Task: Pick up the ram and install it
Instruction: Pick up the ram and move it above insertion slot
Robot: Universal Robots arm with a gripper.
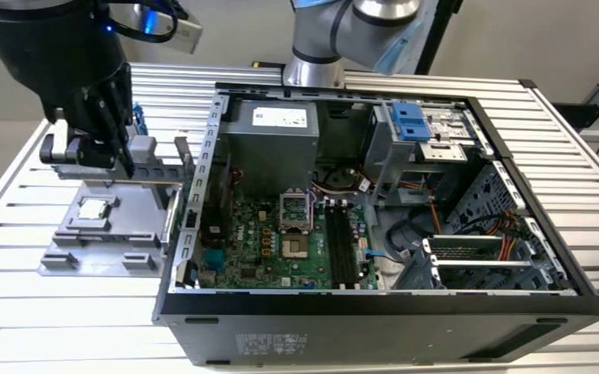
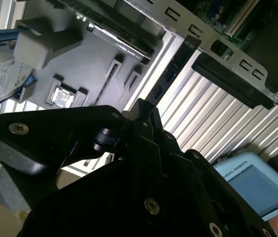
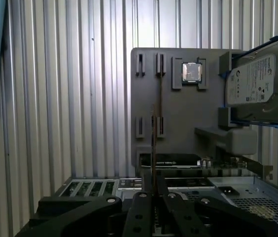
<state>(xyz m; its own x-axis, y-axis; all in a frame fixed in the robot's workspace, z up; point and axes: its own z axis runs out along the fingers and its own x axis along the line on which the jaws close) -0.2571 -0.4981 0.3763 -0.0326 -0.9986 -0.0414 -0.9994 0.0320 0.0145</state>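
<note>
While the tool (image 3: 154, 190) hangs above the gray tray (image 3: 183, 118) | it clamps the ram (image 3: 154, 143) edge-on.

The ram (image 3: 153, 148) is over the tray (image 1: 122, 238), beside the computer case (image 1: 382, 312).

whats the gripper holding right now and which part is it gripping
The ram, seen edge-on, pinched across its two flat faces by the gripper; where along its length cannot be told.
</note>
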